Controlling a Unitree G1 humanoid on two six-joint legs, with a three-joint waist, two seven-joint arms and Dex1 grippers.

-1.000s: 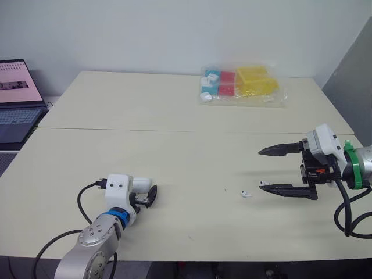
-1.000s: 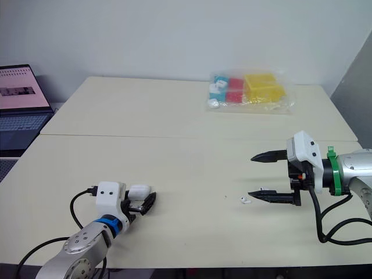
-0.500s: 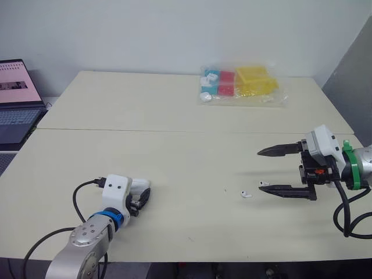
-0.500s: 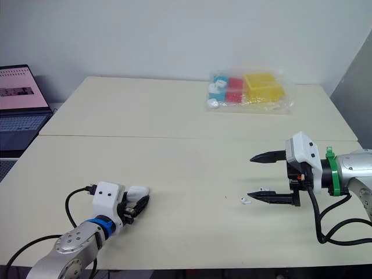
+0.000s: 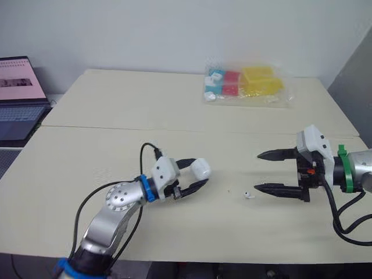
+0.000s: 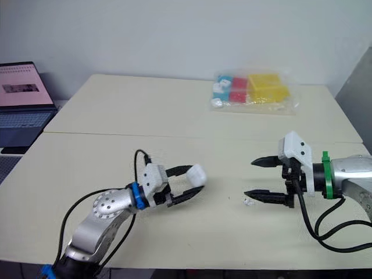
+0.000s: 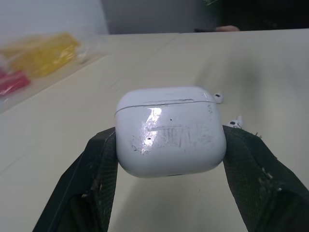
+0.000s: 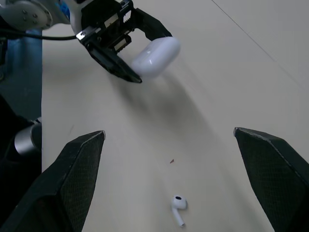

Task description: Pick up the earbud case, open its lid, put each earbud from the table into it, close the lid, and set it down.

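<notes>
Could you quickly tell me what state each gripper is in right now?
Left gripper: shut on the earbud case.
Right gripper: open, holding nothing.

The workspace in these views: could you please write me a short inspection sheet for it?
Surface: pale table, seam across it.
Job's things: earbud case, lid closed, held off the table; two earbuds lying on the table by the right gripper.
Clutter: plastic bag of coloured blocks at the far side.
Grippers: left gripper shut on the earbud case; right gripper open, holding nothing.
Cables: left arm's cable and right arm's cable, both black, looping loose.
Surroundings: open laptop to the left; plain wall behind.
</notes>
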